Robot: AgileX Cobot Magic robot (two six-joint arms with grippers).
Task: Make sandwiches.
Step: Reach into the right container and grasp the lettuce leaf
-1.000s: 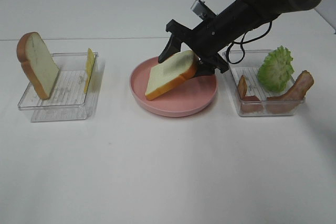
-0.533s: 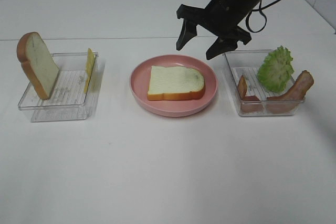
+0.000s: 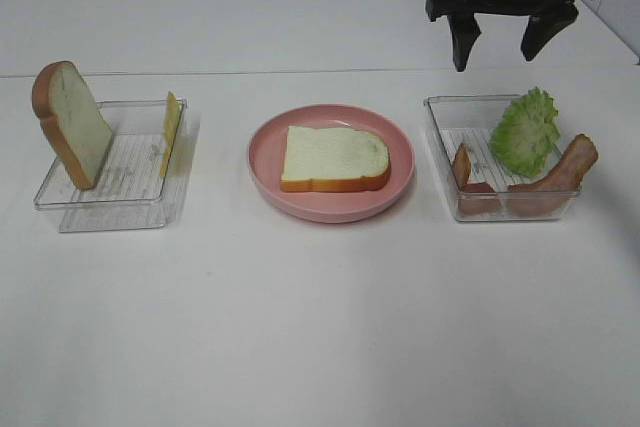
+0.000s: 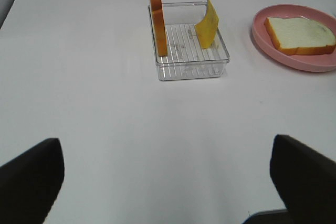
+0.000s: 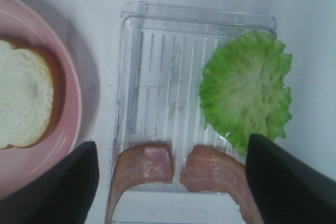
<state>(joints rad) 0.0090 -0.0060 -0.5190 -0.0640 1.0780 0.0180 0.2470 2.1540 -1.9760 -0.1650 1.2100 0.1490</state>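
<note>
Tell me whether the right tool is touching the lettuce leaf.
Apart. The exterior high view shows the right tool hanging open, with bare white table showing between its tips and the lettuce leaf.

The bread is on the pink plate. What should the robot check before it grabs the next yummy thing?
1. Is the bread slice flat on the pink plate? ok.
2. Is the right gripper open, empty and over the clear tray? ok.
3. Is the lettuce standing up, with nothing on top? ok.
4. Are the bacon strips apart from the lettuce? cannot tell.
5. Is the left gripper open and away from the plate? ok.
</note>
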